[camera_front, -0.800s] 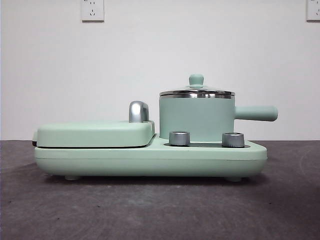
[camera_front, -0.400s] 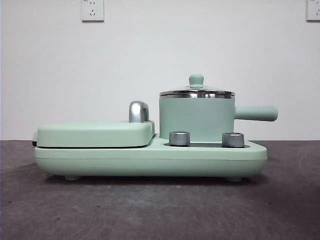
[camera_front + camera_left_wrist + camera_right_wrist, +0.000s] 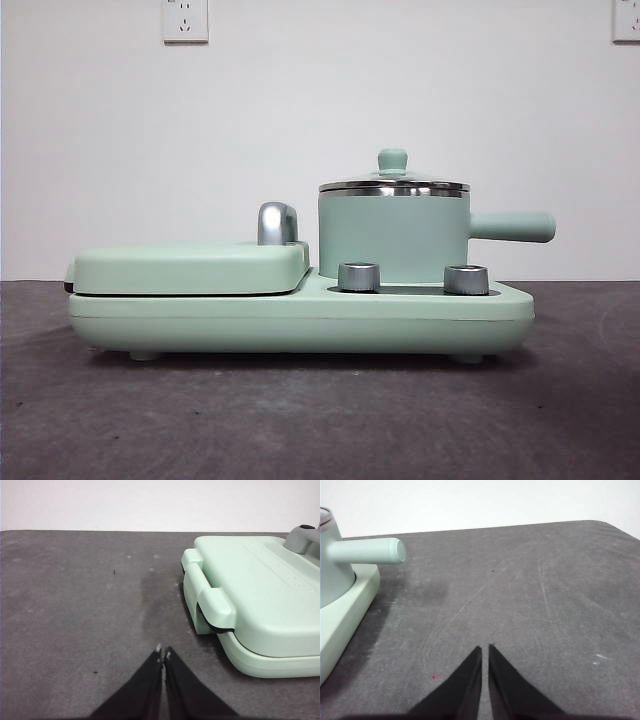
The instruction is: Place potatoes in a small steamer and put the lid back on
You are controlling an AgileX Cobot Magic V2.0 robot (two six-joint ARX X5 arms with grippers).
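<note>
The small steamer (image 3: 393,238), a mint-green pot with a straight side handle (image 3: 512,227), stands on the right half of a mint-green cooker base (image 3: 300,318). The lid (image 3: 393,184) sits on it, glass with a steel rim and green knob. The potatoes are out of view. My left gripper (image 3: 163,655) is shut over bare table beside the cooker's griddle end. My right gripper (image 3: 484,649) is shut over bare table, off the end of the steamer's handle (image 3: 365,550). Neither arm shows in the front view.
A closed flat griddle cover (image 3: 190,267) with a chrome handle (image 3: 277,223) fills the cooker's left half. Two chrome dials (image 3: 359,276) stand in front of the pot. The dark grey table (image 3: 320,420) stretches before the cooker. Wall sockets (image 3: 185,20) sit high on the white wall.
</note>
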